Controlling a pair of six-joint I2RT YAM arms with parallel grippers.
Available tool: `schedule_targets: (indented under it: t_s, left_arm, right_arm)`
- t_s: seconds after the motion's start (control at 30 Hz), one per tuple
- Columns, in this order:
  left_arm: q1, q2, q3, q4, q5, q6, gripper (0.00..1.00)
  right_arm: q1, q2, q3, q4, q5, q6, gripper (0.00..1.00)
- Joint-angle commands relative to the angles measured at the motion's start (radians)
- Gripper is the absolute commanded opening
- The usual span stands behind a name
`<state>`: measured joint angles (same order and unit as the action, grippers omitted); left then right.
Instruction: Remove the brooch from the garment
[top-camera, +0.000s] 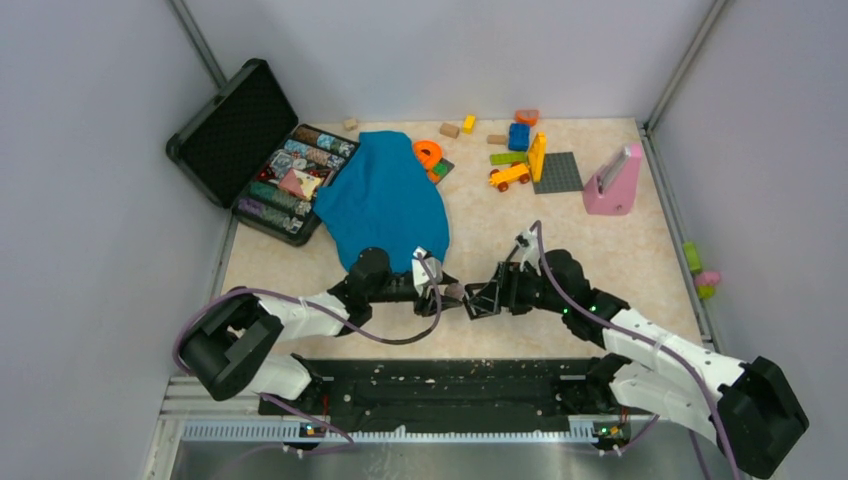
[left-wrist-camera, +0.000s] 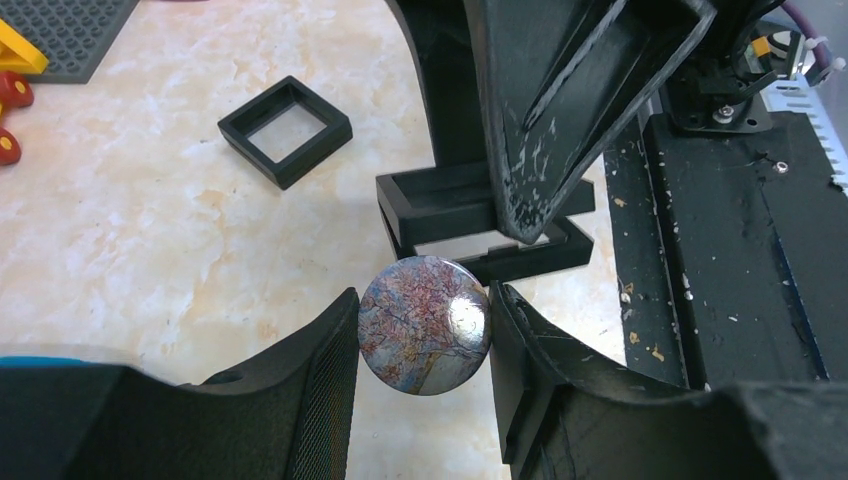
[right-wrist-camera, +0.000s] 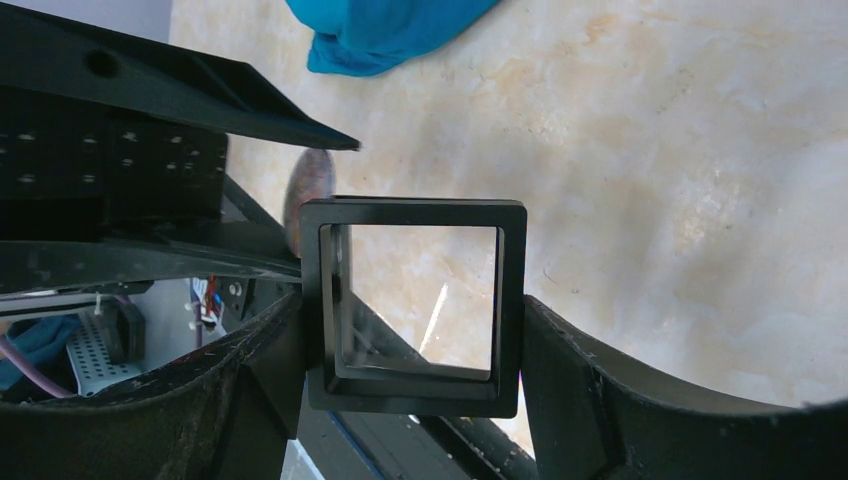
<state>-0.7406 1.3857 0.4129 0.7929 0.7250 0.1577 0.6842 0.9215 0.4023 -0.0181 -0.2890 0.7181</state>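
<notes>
The brooch (left-wrist-camera: 425, 325) is a round glossy button with a pinkish tree picture. My left gripper (left-wrist-camera: 425, 335) is shut on its edges and holds it well above the table, in front of the blue garment (top-camera: 385, 200). It shows as a small pale spot in the top view (top-camera: 454, 291). My right gripper (right-wrist-camera: 412, 350) is shut on a black square frame (right-wrist-camera: 415, 395) with a clear pane and holds it right next to the brooch (right-wrist-camera: 310, 185). That frame also shows in the left wrist view (left-wrist-camera: 470, 200). The two grippers (top-camera: 440, 287) (top-camera: 482, 300) meet tip to tip.
A second black square frame (left-wrist-camera: 255, 150) lies on the table beyond the grippers. An open black case (top-camera: 290, 180) of small boxes stands at the back left. Toy blocks (top-camera: 515, 150), a grey baseplate (top-camera: 557, 172) and a pink holder (top-camera: 612, 185) sit at the back right.
</notes>
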Motion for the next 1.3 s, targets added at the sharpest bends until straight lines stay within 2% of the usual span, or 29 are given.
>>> schedule_targets:
  t_s: [0.0,0.33,0.7,0.97,1.07,1.27]
  left_arm:
    - [-0.006,-0.007,0.034,-0.045,-0.021,0.035,0.27]
    - [-0.007,-0.005,0.050,-0.093,-0.026,0.053,0.27]
    - [-0.007,0.001,0.095,-0.245,-0.093,0.105,0.27]
    - [-0.006,-0.043,0.059,-0.188,-0.130,0.079,0.28]
    - [-0.006,-0.105,0.007,-0.117,-0.157,0.071,0.33]
    - [-0.006,-0.096,0.006,-0.053,-0.062,0.039,0.33]
  right_arm:
    - [-0.005,-0.049,0.077,0.020,0.018,0.000,0.54]
    - [-0.011,-0.058,0.087,0.002,0.001,0.016,0.53]
    - [-0.052,-0.151,0.045,-0.034,0.127,0.043,0.53]
    - [-0.055,-0.145,-0.001,0.008,0.156,0.045,0.52]
    - [-0.055,-0.123,-0.013,0.010,0.163,0.036,0.52]
    - [-0.055,-0.065,-0.014,0.066,0.147,0.009,0.52]
